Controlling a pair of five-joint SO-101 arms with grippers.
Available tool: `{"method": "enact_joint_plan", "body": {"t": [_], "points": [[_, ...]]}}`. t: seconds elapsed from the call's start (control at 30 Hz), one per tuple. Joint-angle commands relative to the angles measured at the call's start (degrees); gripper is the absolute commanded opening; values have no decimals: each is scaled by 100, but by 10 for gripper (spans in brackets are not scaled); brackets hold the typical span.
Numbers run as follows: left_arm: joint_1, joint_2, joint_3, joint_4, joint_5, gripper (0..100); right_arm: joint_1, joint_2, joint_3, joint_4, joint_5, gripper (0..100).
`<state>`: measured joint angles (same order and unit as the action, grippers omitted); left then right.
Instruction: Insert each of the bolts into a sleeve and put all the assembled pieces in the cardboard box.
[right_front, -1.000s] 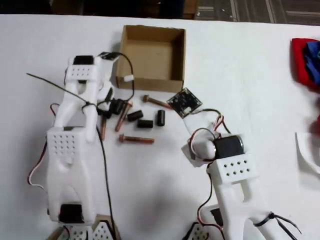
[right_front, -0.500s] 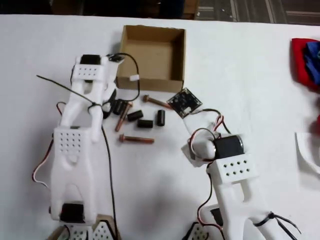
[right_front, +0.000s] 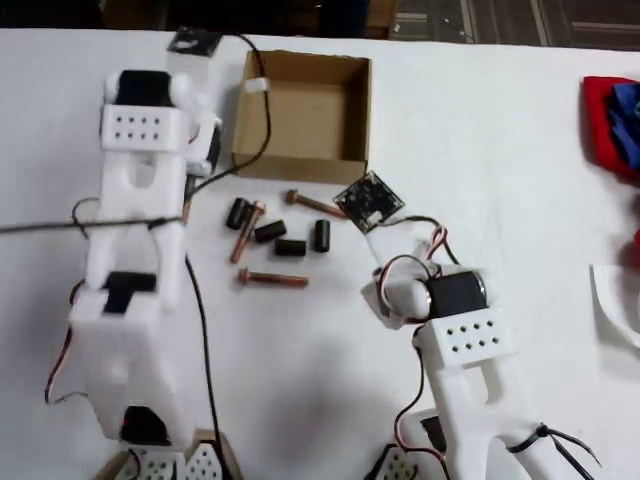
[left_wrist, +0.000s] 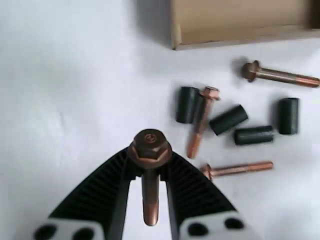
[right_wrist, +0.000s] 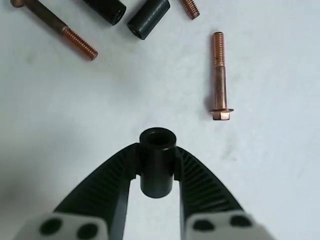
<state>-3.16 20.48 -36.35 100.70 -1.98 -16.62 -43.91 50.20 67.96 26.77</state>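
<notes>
In the left wrist view my left gripper (left_wrist: 150, 156) is shut on a copper bolt (left_wrist: 149, 150), held off the table. Beyond it lie three loose bolts (left_wrist: 202, 121) and several black sleeves (left_wrist: 228, 119), short of the cardboard box (left_wrist: 235, 25). My right gripper (right_wrist: 157, 150) is shut on a black sleeve (right_wrist: 157, 162), its bore facing the camera, with a bolt (right_wrist: 220, 75) on the table past it. From above, the left arm (right_front: 140, 130) stands left of the box (right_front: 300, 168). The right arm (right_front: 460, 320) sits near the pile of bolts (right_front: 272, 279) and sleeves (right_front: 291, 247).
A red and blue cloth (right_front: 612, 110) lies at the table's far right edge, with a white object (right_front: 612, 305) below it. Cables hang from both arms; one loops over the box's near left corner (right_front: 255, 85). White table spreads right of the box.
The left arm has risen and drawn back from the pile toward the far left with the bolt. The right arm has stayed still.
</notes>
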Motion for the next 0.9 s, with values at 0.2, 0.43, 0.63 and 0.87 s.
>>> {"method": "enact_joint_plan", "body": {"t": [0.2,0.43,0.63,0.87], "points": [[440,-4422,4848,-3130,273,25,22,-207,536,-1042,-246,20],[897,-7253,7829,-6145,334,24,-673,-180,571,-2229,-1723,20],[1020,-7490,8004,-7130,1468,25,-1596,-145,598,-3582,-1705,20],[1029,-7499,8004,-7525,1662,25,-1675,-145,1767,-5490,-1723,20]]}}
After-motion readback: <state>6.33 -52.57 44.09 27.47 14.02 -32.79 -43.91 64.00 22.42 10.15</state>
